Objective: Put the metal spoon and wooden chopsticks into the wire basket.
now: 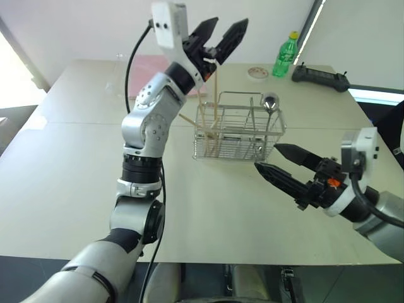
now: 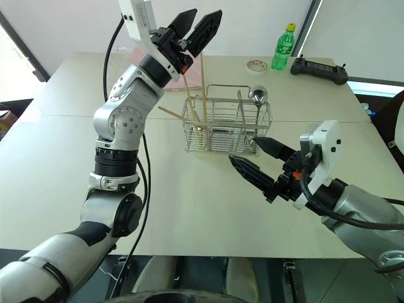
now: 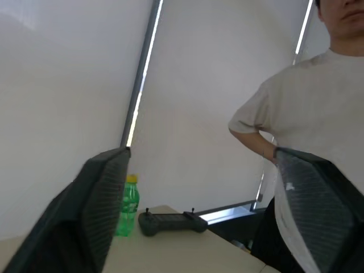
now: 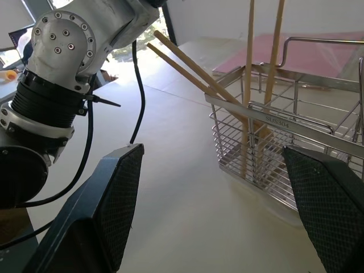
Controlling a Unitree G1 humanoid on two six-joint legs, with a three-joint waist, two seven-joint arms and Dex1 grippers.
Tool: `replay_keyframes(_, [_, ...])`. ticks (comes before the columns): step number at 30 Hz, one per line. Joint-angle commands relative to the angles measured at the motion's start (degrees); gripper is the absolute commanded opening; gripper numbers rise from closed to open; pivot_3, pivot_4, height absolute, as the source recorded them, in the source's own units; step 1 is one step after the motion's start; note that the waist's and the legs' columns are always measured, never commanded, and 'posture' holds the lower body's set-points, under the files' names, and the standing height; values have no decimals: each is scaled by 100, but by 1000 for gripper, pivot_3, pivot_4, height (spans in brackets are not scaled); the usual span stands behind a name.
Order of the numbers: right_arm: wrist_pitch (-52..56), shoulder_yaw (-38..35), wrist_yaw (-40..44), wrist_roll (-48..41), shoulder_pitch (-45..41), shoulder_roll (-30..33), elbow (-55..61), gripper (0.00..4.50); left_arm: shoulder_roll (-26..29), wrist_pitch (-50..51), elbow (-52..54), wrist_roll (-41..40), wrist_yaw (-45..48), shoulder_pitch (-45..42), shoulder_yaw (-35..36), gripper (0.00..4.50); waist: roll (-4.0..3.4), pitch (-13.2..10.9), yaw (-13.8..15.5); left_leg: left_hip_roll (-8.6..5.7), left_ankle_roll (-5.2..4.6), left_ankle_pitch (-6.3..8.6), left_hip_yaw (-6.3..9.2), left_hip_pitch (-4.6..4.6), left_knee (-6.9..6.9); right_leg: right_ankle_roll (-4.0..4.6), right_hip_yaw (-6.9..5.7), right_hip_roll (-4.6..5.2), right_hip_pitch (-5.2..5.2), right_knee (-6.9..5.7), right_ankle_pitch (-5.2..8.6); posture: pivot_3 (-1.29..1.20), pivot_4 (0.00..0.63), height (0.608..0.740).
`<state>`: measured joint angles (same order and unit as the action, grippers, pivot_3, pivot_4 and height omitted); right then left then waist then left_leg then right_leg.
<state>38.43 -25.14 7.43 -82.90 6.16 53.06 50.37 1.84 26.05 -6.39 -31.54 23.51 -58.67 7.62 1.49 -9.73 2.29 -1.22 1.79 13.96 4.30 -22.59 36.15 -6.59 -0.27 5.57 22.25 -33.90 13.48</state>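
Note:
The wire basket [image 1: 237, 136] stands mid-table. Wooden chopsticks [image 1: 215, 95] stand in its left compartment, two upright and two leaning out to the left. At the basket's right end the metal spoon [image 1: 270, 102] stands bowl up. My left gripper [image 1: 221, 33] is raised above the upright chopsticks' tops, open, with nothing between its fingers [image 3: 102, 199]. Low in front of the basket's right end, my right gripper [image 1: 266, 156] is open and empty, pointing toward the basket [image 4: 296, 131] and the chopsticks [image 4: 248, 85].
A flat pink folder [image 1: 148, 69] lies behind my left arm. At the table's far right are a green bottle [image 1: 285, 55], a small round dish [image 1: 257, 72] and a black controller [image 1: 320, 77]. A person [image 3: 301, 125] stands beyond the table.

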Motion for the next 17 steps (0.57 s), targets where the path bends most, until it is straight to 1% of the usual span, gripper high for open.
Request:
replay_keyframes(1, [-80,-229,128,-5,-132,177,-45,3990,470,635,171,-539,390,-251,219,4422,-1,0,-11,0,0,0,0,3,0,0,0,0,-1,-2,0,0,150,721])
replay_keyframes(3, [-17,-407,312,105,-146,320,-219,3990,1109,890,1,-686,1084,-382,237,4422,-4,-1,-45,1,0,0,-3,7,-1,2,0,0,2,-6,0,0,150,721])
replay_keyframes(7, [178,-1029,910,252,-58,659,-768,3990,2775,722,-502,-384,2940,-468,-38,4422,-11,0,-139,6,0,0,-3,11,-12,15,0,-5,8,-15,5,0,150,721])
replay_keyframes(8, [249,-1177,1100,348,-20,738,-923,3990,3224,699,-622,-289,3496,-415,-180,4422,-13,0,-151,6,-1,0,-3,11,-13,18,0,-6,8,-14,7,0,150,721])
replay_keyframes(11, [439,-1546,1695,710,118,935,-1361,3990,4375,149,-774,164,5085,23,-633,4422,-16,1,-159,6,-3,2,-8,9,-20,22,0,-3,11,-8,10,0,150,721])
replay_keyframes(12, [477,-1617,1854,811,141,970,-1472,3990,4611,-7,-793,262,5438,158,-728,4422,-18,2,-159,7,-5,3,-12,10,-24,23,3,0,11,-8,10,0,150,721])
replay_keyframes(14, [536,-1681,2096,940,115,999,-1651,3990,4940,-48,-785,403,5802,392,-887,4422,-19,3,-139,9,-5,3,-16,11,-28,26,5,3,12,-4,12,0,150,721])
replay_keyframes(17, [578,-1567,2268,1072,-29,970,-1807,3990,5155,-338,-528,718,6004,885,-1059,4422,-19,2,-115,27,-4,3,-5,6,-22,26,4,9,12,-2,12,0,150,721])
